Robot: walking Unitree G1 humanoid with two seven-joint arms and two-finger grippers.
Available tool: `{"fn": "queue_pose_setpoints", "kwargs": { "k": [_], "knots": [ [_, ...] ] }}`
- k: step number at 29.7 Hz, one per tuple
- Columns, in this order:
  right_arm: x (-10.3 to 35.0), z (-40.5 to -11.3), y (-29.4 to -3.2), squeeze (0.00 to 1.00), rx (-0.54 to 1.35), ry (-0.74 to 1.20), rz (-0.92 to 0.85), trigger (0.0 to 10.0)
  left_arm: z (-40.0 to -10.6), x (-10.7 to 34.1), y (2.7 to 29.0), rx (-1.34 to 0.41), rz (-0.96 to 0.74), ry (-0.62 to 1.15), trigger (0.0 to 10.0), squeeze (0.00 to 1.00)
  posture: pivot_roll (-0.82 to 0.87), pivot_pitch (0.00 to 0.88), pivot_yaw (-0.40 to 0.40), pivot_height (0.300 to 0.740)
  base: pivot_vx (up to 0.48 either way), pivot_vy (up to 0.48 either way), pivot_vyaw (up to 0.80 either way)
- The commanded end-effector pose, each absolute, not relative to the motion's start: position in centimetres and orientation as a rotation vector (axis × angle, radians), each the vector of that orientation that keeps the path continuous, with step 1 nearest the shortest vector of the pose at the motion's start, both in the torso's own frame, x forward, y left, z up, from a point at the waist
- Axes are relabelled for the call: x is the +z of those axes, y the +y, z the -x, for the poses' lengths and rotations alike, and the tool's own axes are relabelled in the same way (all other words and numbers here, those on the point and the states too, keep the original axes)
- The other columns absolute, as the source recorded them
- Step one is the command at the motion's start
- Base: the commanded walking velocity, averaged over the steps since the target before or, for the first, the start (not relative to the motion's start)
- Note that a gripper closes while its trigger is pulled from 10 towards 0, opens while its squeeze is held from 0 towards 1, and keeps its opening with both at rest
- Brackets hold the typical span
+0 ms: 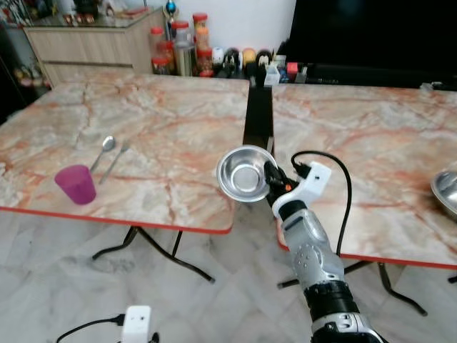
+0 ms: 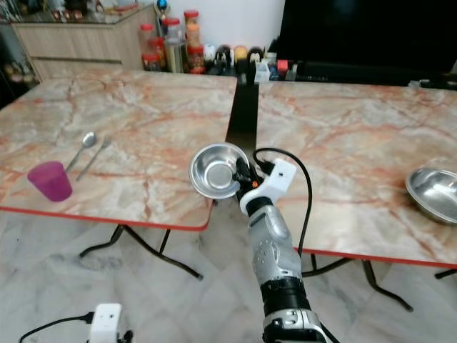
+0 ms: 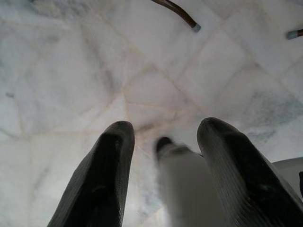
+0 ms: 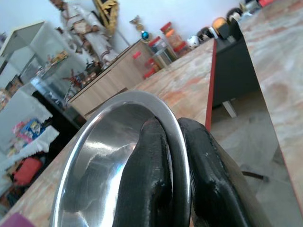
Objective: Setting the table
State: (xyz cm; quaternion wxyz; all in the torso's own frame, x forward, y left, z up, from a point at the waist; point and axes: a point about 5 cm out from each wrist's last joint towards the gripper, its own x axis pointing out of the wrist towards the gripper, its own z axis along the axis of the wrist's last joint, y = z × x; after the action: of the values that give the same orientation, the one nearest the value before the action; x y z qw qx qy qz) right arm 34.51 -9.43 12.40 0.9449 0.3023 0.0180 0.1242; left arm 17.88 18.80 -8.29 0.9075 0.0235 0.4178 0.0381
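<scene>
My right gripper (image 1: 272,180) is shut on the rim of a steel bowl (image 1: 243,174), holding it tilted above the near right corner of the left marble table (image 1: 164,121). The right wrist view shows the bowl's rim (image 4: 176,142) pinched between both black fingers. On the left table lie a purple cup (image 1: 76,184), a spoon (image 1: 103,149) and a fork (image 1: 115,160). A second steel bowl (image 2: 434,192) sits at the right table's (image 1: 371,143) far right. My left gripper (image 3: 165,156) hangs low over the floor with its fingers apart and nothing between them.
A dark gap with a black bench (image 1: 258,114) runs between the two tables. Jars and bottles (image 1: 182,46) stand behind the tables beside a wooden cabinet (image 1: 93,43). A large black screen (image 1: 371,32) fills the back right. Black table legs (image 1: 153,246) stand on the marble floor.
</scene>
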Motion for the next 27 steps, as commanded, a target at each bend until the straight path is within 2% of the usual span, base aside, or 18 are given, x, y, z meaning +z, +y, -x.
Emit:
{"fn": "queue_pose_setpoints", "kwargs": {
  "k": [1, 5, 27],
  "knots": [
    [13.35, -34.68, -8.63, 0.0, 0.276, 0.003, -0.606, 10.0, -17.8, -8.22, 19.72, 0.098, -0.068, 0.868, 10.0, 0.0, -0.03, 0.0, -0.037, 0.74, 0.0, -0.285, 0.44],
    [13.35, -34.72, -8.75, 0.0, 0.267, 0.002, -0.607, 10.0, -17.77, -8.24, 19.71, 0.098, -0.068, 0.869, 10.0, 0.0, -0.03, 0.0, -0.037, 0.74, 0.0, -0.28, 0.72],
    [13.1, -34.75, -8.88, 0.0, 0.249, 0.011, -0.617, 10.0, -17.77, -8.23, 19.75, 0.097, -0.066, 0.868, 10.0, 0.0, -0.03, 0.0, -0.035, 0.74, 0.0, -0.282, 0.0]
  ]
}}
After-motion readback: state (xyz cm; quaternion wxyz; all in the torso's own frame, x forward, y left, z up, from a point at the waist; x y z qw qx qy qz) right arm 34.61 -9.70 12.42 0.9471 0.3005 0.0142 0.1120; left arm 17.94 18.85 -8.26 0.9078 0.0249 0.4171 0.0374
